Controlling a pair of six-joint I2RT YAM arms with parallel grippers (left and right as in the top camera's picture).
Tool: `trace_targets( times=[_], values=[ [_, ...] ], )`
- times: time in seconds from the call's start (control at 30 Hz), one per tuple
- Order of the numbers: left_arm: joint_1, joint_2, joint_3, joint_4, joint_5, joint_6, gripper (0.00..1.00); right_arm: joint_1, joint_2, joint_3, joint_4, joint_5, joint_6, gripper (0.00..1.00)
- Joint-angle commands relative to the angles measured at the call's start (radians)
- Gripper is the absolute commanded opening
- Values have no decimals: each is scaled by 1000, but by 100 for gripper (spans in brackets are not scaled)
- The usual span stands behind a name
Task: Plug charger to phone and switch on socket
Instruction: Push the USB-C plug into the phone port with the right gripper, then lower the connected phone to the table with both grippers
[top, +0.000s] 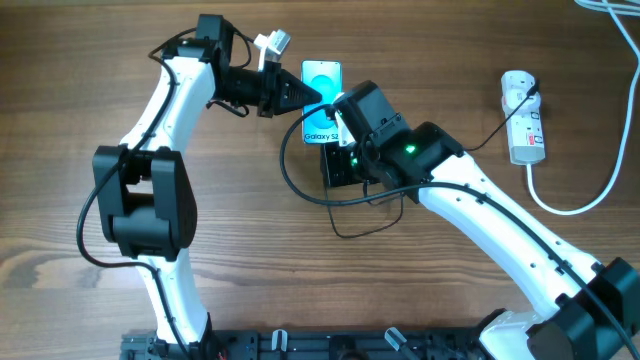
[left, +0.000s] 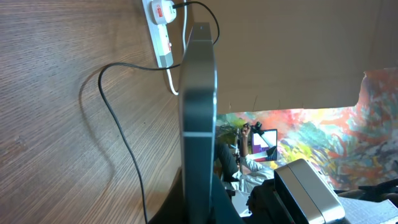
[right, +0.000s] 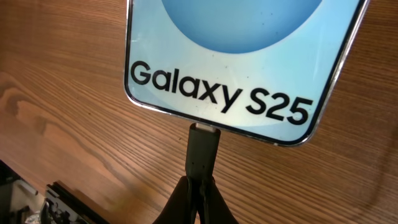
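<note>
The phone (top: 321, 85) with a cyan screen and "Galaxy" text is held up above the middle back of the table. My left gripper (top: 303, 95) is shut on its left edge; the left wrist view shows the phone (left: 199, 112) edge-on between the fingers (left: 200, 208). My right gripper (top: 332, 158) is shut on the charger's black connector (right: 203, 149), which meets the middle of the phone's (right: 249, 50) bottom edge. The fingertips (right: 200, 190) pinch the connector's rear. The thin black cable (top: 300, 185) loops over the table to the white socket (top: 524, 118) at the right.
The socket's thick white cord (top: 600, 195) curves off to the right edge. The socket (left: 160, 25) and black cable (left: 118, 124) also show in the left wrist view. A dark rail (top: 300, 345) runs along the front edge.
</note>
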Motion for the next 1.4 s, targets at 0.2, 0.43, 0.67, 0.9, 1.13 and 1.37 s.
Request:
trace_targets(
  times=[0.2,0.43,0.67,0.9,1.13,1.37],
  values=[
    [-35,-37,3,-24,2,23,4,-29,11,100,18,108,-22,4],
    [-35,-37,3,-40,2,22,4,-29,11,100,19,115,-19,14],
    [-31,-37,3,-27,-233,-51,4,-29,11,100,-81,38,15,68],
    [-69,-22,-24,-27,-470,-143,4,-29,11,98,-175,65,103,100],
    [-154,79,-34,68,-519,-144,4,-29,11,89,-212,42,114,100],
    [-161,117,-35,111,-523,-196,4,-29,12,89,-196,27,139,100]
  ],
)
